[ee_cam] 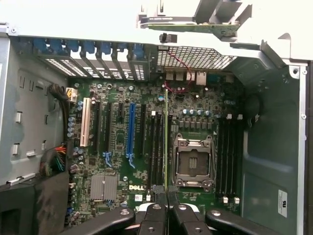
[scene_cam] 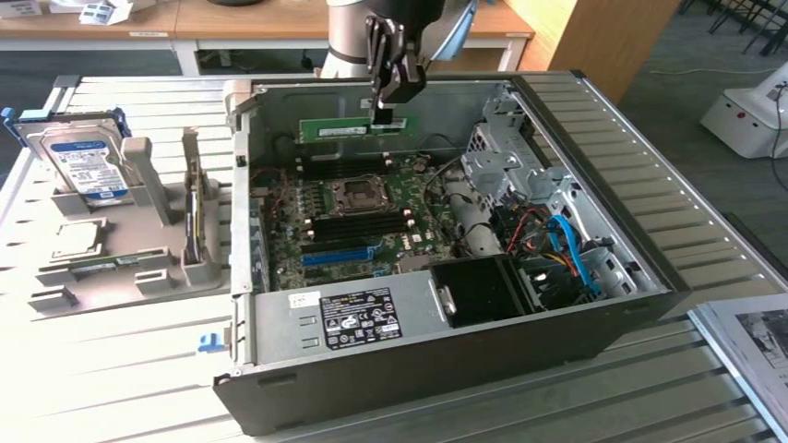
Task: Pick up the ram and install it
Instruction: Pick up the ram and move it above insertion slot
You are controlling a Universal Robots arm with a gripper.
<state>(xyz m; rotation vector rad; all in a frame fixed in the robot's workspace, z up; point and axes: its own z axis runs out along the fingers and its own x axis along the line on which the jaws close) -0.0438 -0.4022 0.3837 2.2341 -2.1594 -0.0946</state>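
The gripper (scene_cam: 384, 113), closed narrowly on the ram (scene_cam: 342, 130) by its top edge, hung it edge-down over the motherboard (scene_cam: 407, 242), at twelve o'clock from the CPU socket (scene_cam: 358, 192) in the exterior view, likely so its contacts faced the slots (scene_cam: 360, 215).

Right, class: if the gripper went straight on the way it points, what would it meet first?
The gripper, shut on the ram, points down into the case. In the wrist view the ram's edge lines up with the black memory slots beside the CPU socket, so probably those first, though depth is unclear.
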